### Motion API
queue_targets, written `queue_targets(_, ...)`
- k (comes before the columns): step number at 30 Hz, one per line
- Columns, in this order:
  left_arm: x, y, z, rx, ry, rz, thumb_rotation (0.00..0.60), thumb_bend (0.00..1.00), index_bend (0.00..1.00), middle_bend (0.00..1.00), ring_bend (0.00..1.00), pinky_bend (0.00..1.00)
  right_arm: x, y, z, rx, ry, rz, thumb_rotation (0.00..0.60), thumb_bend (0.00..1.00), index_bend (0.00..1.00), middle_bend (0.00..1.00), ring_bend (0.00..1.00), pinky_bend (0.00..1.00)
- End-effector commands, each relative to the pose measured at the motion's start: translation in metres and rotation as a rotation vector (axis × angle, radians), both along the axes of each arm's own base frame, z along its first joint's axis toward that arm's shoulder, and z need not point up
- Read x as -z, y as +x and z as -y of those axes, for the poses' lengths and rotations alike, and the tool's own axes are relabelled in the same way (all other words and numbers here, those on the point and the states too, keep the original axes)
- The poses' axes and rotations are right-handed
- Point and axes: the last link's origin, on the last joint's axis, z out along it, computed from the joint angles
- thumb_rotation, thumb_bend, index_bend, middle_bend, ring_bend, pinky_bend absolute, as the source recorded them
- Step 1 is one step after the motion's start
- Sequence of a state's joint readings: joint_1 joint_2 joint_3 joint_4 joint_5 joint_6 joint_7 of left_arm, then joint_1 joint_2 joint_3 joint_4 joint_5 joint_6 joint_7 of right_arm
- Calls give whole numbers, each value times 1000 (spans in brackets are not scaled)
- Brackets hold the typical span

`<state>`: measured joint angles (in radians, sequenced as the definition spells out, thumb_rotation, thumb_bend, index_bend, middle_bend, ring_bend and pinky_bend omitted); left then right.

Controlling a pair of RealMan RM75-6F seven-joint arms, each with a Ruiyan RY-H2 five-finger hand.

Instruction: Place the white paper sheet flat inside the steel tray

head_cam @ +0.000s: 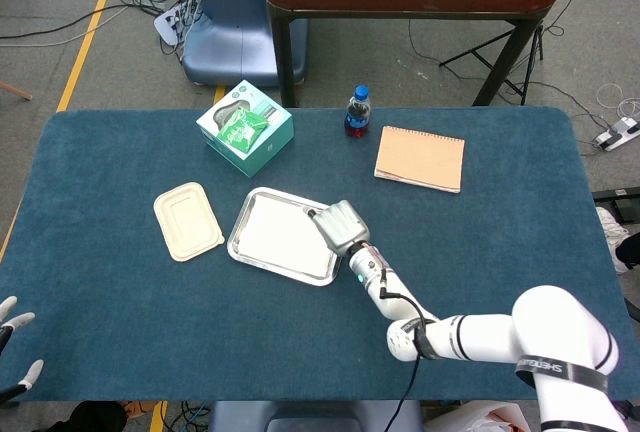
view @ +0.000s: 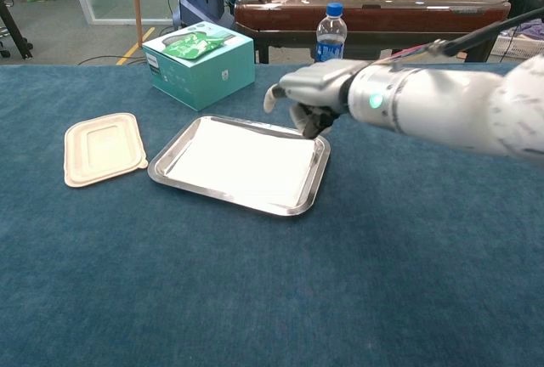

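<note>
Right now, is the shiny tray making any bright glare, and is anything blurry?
In the chest view the steel tray shows only thin bright lines along its rim, no strong glare, and the white paper sheet looks evenly lit; the right hand is slightly soft. In the head view the light is flat, shadows are faint, and everything looks sharp.

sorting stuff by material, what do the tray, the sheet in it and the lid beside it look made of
Tray: metal, likely steel; polished rim mirrors the light.
Sheet: thin matte white paper, lying flat inside.
Lid: matte cream, moulded ridges; looks like pulp fibre, could be plastic.
</note>
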<state>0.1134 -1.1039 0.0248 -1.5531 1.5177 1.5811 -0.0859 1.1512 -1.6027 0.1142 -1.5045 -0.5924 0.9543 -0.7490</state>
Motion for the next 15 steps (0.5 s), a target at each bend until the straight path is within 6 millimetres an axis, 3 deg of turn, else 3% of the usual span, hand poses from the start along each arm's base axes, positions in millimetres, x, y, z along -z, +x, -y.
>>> queue_targets(1,1,1,-2,6,-3,0,600,242,248,91,97,0,-55,-30,-14,5,-116,14,600,1000,171,848,839,904)
queue_targets(4,3,3,-6,16,-5,-2,600,243,248,91,97,0,-84,-48,-28,17,-172,11,600,986,169,816,820,905)
queue_targets(9,6,6,-14,37,-2,-3,600,243,247,91,97,0,-121,-82,-55,48,-252,-6,600,836,168,723,757,899)
queue_targets(15,11,9,-23,52,-9,-7,600,243,238,91,97,0,-155,-119,-84,110,-343,-6,600,716,167,567,534,691)
